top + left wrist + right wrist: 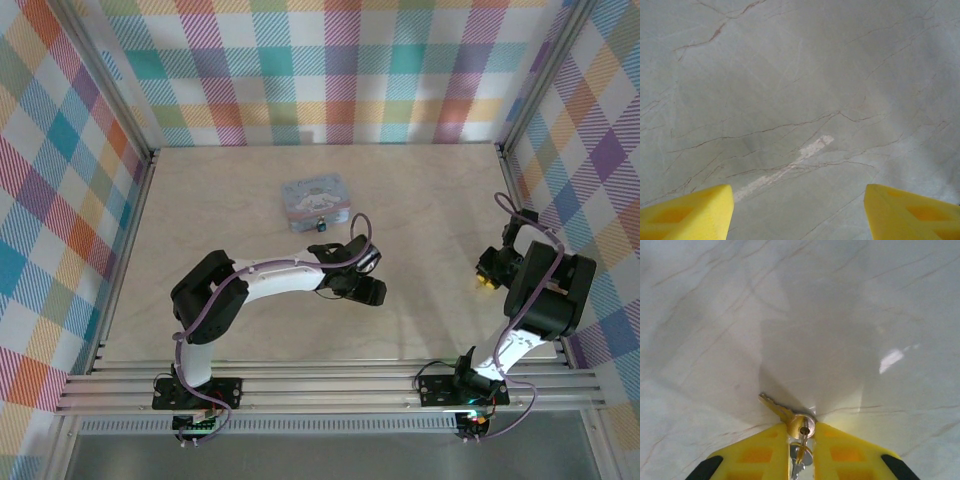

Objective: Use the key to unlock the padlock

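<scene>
Right hand [801, 434]: its yellow fingers [765, 452] are closed to a thin slit and pinch the key [785, 412] by its round brass head. The blade pokes out up and to the left, low over the surface [850, 315].
Right hand, top view [487, 272]: near the right edge of the surface, well apart from the padlock.
Left hand [799, 194]: spread wide, with nothing between its two yellow fingers [695, 212]; bare marble lies below.
Left hand, top view [366, 288]: over the middle of the surface, on the near side of the tin.
Padlock [322, 224]: one, dark and tiny, at the near edge of the tin [315, 198], touching or just beside it. It lies between the tin and the left hand.
Counts: two arms, two hands, one tin, one padlock, one clear key.
Hard to make out: a silvery piece [799, 462] hangs in the slit below the key head. It may be a second key, cut off by the frame. The padlock's shackle is too small to judge as open or closed.
</scene>
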Available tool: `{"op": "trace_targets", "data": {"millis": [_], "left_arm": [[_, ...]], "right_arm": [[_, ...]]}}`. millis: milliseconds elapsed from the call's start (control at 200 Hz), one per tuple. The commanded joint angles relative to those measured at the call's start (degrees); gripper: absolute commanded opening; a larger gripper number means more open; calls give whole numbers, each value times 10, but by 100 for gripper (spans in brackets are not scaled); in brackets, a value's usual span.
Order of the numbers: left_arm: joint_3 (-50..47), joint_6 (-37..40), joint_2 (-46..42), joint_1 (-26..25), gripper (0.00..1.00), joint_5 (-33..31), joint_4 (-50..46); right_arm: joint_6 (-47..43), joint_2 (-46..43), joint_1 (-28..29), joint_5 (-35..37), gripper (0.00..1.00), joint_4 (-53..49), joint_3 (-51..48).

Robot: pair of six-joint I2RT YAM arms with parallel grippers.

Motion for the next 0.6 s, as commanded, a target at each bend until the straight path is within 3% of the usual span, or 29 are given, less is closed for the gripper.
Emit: {"op": "trace_targets", "data": {"millis": [0,245,435,595], "left_arm": [[-13,-8,-28,3,69,-13,-2],[-55,-17,-57,20,70,-32,-6],[-120,-38,-95,70,70,-21,3],[-157,-39,-144,101,70,-23,-7]], "right_arm": [[-2,-20,43,-87,15,-11,-27],[15,-80,160,-125,7,-22,-20],[24,-118,266,-146,4,-10,22],[13,-151,317,-182,0,13,42]]}}
